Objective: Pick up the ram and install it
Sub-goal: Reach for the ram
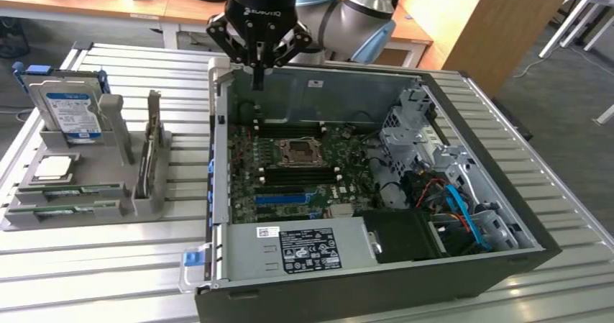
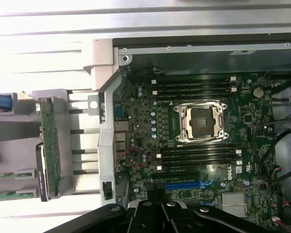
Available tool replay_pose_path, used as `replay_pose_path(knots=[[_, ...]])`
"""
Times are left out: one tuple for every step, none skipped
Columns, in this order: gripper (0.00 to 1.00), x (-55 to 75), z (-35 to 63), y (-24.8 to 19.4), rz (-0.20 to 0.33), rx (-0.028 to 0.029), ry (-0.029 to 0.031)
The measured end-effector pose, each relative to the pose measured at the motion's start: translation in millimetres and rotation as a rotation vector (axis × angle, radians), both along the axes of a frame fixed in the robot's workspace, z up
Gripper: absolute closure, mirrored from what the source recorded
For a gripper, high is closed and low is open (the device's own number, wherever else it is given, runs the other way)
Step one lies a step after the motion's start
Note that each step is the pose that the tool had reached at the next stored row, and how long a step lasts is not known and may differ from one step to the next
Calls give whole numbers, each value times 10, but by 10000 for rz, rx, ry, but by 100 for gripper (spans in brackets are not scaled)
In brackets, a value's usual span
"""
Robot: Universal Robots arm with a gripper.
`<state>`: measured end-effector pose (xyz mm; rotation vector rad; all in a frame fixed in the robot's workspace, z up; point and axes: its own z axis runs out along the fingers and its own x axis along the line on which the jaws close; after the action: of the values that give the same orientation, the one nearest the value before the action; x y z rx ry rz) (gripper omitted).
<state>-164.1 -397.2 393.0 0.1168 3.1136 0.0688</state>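
Green ram (image 1: 77, 190) rests slotted in the grey holder (image 1: 144, 206) at the exterior view's left, probably for easy grasping; my claw (image 1: 257, 80), pressed together and empty, hangs over the far corner of the computer case (image 1: 403, 287).

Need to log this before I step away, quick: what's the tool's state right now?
Tool: closed, holding nothing, hanging over the far edge of the open computer case.

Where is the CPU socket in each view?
Exterior view: the CPU socket sits mid-board, between two banks of black memory slots.
Wrist view: the CPU socket lies between the same two banks.
Shared landmark: the blue slot just beyond one bank.
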Motion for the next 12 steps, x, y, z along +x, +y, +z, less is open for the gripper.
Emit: replay_pose_path(knots=[[89,-16,0,1,1,0,0],[89,-33,-1,1,0,1,-1],[89,-52,0,2,0,0,0],[89,-68,0,3,0,0,0],[89,-84,-1,4,-1,0,0],[89,-99,-1,4,-2,0,1],[89,-112,-1,5,-3,0,0],[89,-125,-1,6,-3,0,0],[89,-138,-2,7,-3,0,0],[89,-152,-2,9,-5,1,0],[89,-168,-2,10,-4,0,0],[89,-182,-2,10,-5,0,0]])
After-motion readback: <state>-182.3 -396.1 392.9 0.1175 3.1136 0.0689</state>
